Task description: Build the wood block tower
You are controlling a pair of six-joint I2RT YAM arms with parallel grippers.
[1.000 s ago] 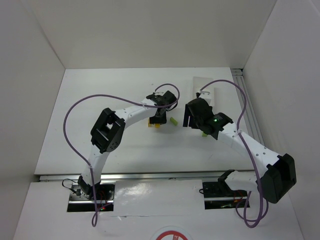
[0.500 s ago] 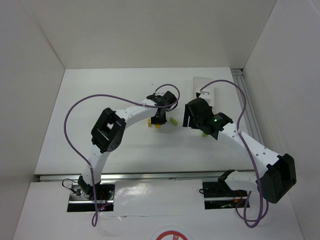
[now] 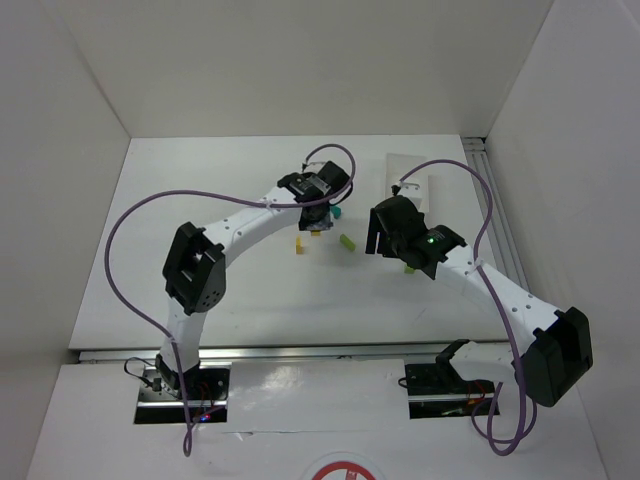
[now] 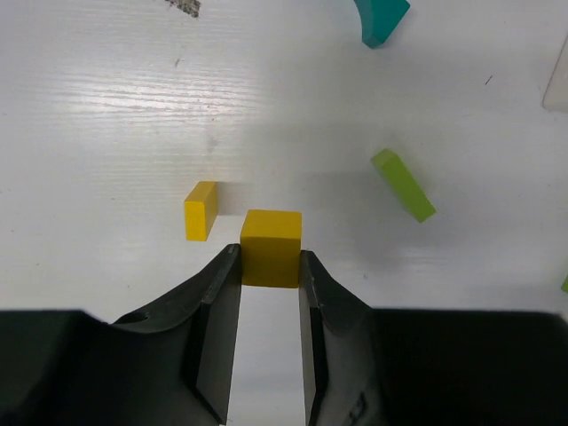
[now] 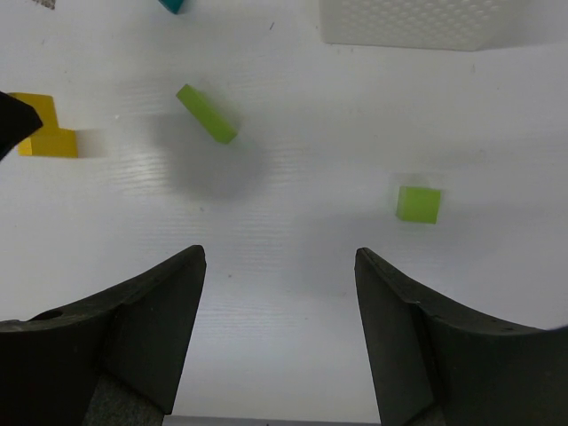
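Yellow block (image 4: 271, 247): I am gripping it between the fingertips of my left pincer (image 4: 269, 259), jaws clenched on its two side faces. I am judging it lifted clear of the table (image 4: 106, 106), though the wrist view alone does not settle this.

A flat yellow slab (image 4: 201, 210) is lying on the table just left of the held block, apart from it. The lime-green post (image 4: 404, 185) is lying on its side to the right of the pincer and a little beyond it. Its long axis is running diagonally, the near end pointing right. The teal arch (image 4: 380, 18) is sitting further out, at the far edge of the left wrist view.

My right pincer (image 5: 280, 257) is hanging released and empty, with the lime-green post ahead to its left and a lime cube (image 5: 418, 203) ahead to its right. I am rating the right arm nearer the post.

Against the earlier top views, my left arm is now raised almost straight up, leaving the slab uncovered. The right arm is showing no change.
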